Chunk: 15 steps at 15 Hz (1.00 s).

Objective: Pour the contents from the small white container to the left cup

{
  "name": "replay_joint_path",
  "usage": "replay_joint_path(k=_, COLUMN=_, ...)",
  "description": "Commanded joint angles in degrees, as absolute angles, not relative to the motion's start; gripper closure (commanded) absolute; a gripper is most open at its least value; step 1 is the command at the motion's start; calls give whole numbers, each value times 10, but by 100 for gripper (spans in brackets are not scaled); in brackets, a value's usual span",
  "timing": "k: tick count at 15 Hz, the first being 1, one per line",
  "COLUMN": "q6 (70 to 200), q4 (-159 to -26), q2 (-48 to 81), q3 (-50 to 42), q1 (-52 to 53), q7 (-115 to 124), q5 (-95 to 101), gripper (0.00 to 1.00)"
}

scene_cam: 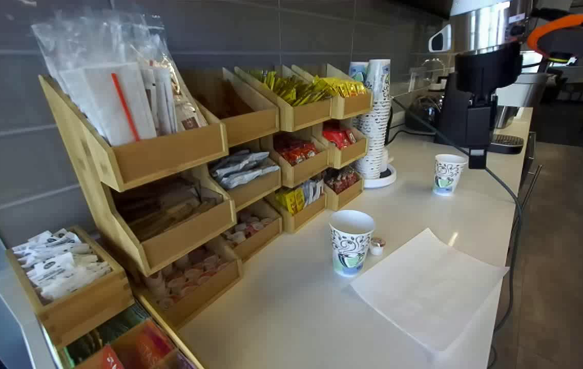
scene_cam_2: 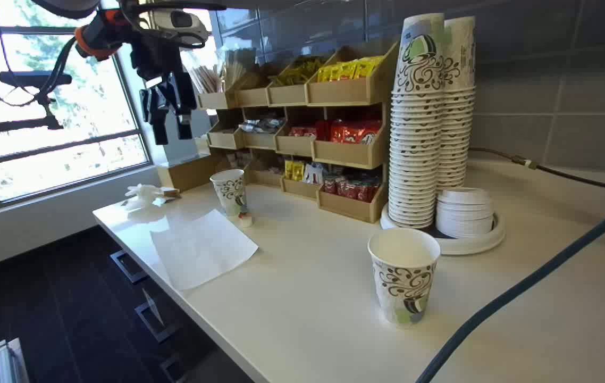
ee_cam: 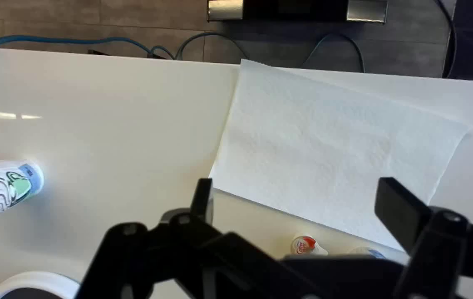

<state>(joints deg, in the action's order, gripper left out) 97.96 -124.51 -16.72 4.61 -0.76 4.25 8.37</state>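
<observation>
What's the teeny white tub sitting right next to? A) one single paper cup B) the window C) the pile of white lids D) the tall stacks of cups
A: in both exterior views the teeny white tub sits close beside a single paper cup.

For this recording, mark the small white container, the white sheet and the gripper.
Small white container (ee_cam: pixel 304 245): wrist view, on its printed lid.
White sheet (scene_cam: pixel 431 288): in an exterior view, middle of its upper face.
Gripper (scene_cam_2: pixel 173 134): in an exterior view, midway between its open fingertips.
</observation>
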Motion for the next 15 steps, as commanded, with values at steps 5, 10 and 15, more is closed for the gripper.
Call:
replay_joint_path(k=5, q6=978, q4=-1244, q2=-167, q3=39, q1=0, q7=44, q5=85, gripper=0)
replay_joint_path(k=10, q6=978, q4=-1244, q2=-167, q3=39, q1=0, q7=44, q5=85, gripper=0)
replay_joint_path(k=15, q6=1052, q4=-1266, q2=-164, q3=7, q1=-1, q7=-11, q5=40, gripper=0)
